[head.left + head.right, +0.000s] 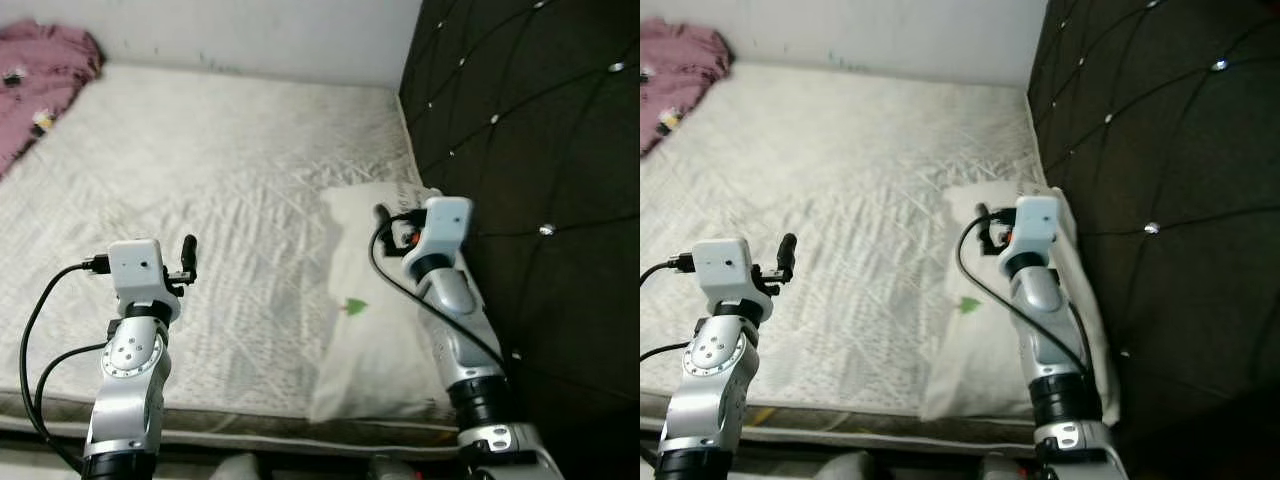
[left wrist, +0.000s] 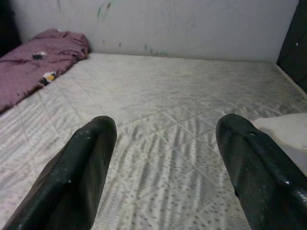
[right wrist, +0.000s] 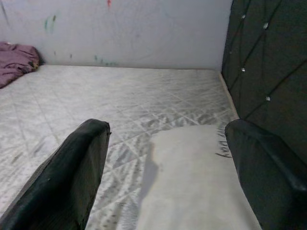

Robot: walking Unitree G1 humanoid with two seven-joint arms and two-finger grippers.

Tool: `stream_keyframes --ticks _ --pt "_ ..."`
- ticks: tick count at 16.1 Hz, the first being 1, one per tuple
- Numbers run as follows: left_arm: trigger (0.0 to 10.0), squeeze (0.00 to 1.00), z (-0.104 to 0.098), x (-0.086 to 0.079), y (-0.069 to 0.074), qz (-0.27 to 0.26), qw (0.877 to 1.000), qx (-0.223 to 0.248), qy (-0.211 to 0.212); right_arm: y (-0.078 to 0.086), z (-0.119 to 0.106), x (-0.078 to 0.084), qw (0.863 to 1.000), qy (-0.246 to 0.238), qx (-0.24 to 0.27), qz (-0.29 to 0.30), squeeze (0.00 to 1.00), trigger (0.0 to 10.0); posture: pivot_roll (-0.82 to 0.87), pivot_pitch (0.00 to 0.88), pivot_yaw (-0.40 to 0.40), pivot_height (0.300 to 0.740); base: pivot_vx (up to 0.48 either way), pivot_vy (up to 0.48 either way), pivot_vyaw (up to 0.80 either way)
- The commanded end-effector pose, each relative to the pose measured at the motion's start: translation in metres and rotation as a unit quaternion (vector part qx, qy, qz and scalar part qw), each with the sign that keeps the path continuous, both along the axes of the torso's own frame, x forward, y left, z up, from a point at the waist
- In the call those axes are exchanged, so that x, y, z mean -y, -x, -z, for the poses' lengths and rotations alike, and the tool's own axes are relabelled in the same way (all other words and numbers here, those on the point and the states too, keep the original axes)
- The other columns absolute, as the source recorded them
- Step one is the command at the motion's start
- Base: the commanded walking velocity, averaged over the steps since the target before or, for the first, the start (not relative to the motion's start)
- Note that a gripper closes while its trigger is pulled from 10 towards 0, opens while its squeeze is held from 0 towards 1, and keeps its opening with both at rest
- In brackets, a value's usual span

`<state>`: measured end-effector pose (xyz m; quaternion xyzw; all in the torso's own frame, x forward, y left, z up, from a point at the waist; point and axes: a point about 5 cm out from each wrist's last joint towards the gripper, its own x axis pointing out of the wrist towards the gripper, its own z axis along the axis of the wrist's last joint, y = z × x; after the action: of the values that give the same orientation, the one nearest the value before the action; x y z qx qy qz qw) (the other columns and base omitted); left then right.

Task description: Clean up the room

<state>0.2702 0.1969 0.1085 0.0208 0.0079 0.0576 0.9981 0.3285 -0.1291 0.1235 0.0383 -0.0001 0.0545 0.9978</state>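
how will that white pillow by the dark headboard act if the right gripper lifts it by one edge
The white pillow with a small green print looks soft and slumped against the dark tufted headboard, so it would probably sag and fold. It likely weighs little. The open right gripper may pinch only fabric.

Silver jointed arms, white wrist boxes, black cables, black-fingered left tool (image 2: 163, 167)

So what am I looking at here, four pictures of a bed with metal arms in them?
It is a humanoid robot standing at a bed. The two wide pictures come from cameras in its head, looking down at the mattress. The other two come from cameras on its wrists, looking out between each claw's black fingers. The left claw and the right claw are both open and hold nothing. A white pillow lies by the dark headboard under the right arm, and a purple blanket sits in the far corner.
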Motion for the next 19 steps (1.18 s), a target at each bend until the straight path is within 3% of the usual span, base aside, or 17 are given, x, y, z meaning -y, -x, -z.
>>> stream_keyframes --ticks 1,8,12,13,15,19 --pt "10.0 0.00 0.001 0.005 0.000 0.012 1.000 -0.001 0.007 0.001 -0.001 0.009 1.000 0.001 0.002 0.013 0.00 10.0 0.01 0.000 -0.020 0.740 0.000 0.480 0.00" --pt "10.0 0.00 -0.001 0.005 -0.001 0.010 1.000 0.003 0.013 0.001 0.003 0.005 0.999 -0.029 -0.019 0.000 0.00 10.0 0.01 0.000 -0.018 0.740 0.000 0.480 0.00" --pt "10.0 0.00 -0.001 0.005 -0.001 0.012 1.000 0.004 0.015 -0.001 0.006 0.004 1.000 0.012 -0.023 -0.001 0.00 10.0 0.01 0.000 -0.019 0.740 0.000 0.480 0.00" --pt "10.0 0.00 -0.001 0.005 -0.001 0.011 1.000 0.005 0.016 0.000 0.006 0.002 1.000 -0.004 -0.023 -0.015 0.00 10.0 0.01 0.000 -0.021 0.740 0.000 0.480 0.00" --pt "10.0 0.00 -0.002 0.004 -0.001 0.007 1.000 0.007 0.019 -0.003 0.005 0.007 0.999 0.033 -0.020 0.021 0.00 10.0 0.01 0.000 -0.023 0.740 0.000 0.480 0.00" --pt "10.0 0.00 0.000 0.005 -0.001 0.013 1.000 0.003 0.023 -0.001 0.005 -0.002 0.999 0.003 -0.027 -0.035 0.00 10.0 0.01 0.000 -0.019 0.740 0.000 0.480 0.00"
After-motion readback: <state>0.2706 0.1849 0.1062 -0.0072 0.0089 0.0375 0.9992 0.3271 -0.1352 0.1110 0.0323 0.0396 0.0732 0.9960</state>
